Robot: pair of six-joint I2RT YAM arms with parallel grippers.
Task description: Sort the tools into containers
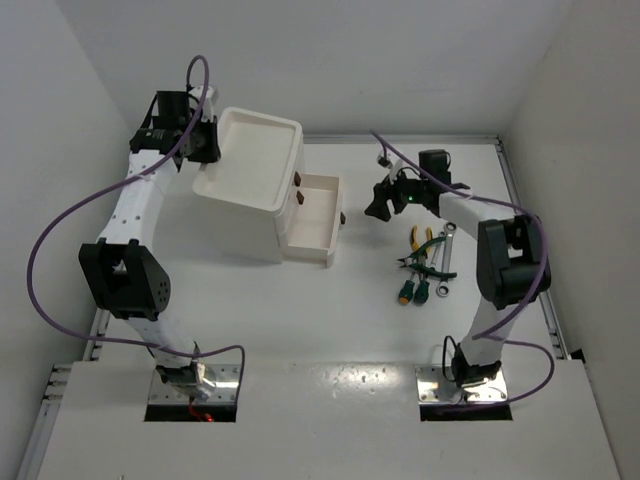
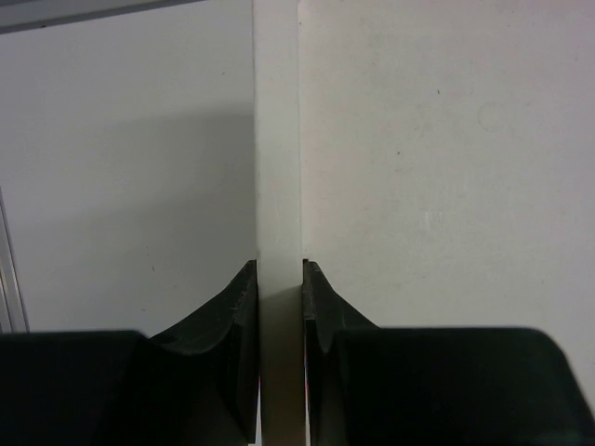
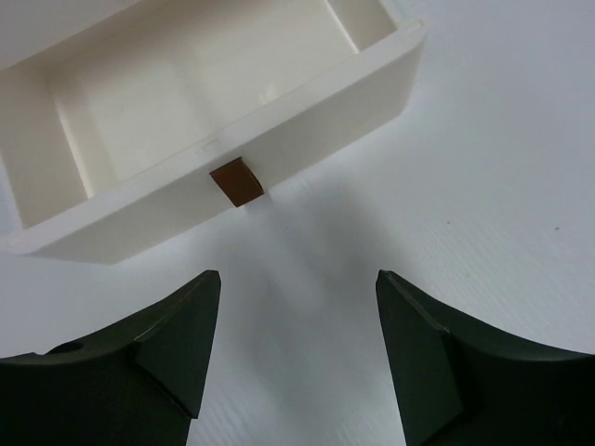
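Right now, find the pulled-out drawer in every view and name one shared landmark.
Top external: centre, the drawer juts right from the white unit.
Left wrist: not in it; only the unit's rim shows.
Right wrist: the drawer fills the upper left.
Shared landmark: its brown knob, in top and right-wrist views.

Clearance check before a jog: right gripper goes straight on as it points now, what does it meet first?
Most likely the front of the pulled-out drawer, near its brown knob, slightly left of centre for the open right gripper. Only bare table lies between; depth is hard to judge.
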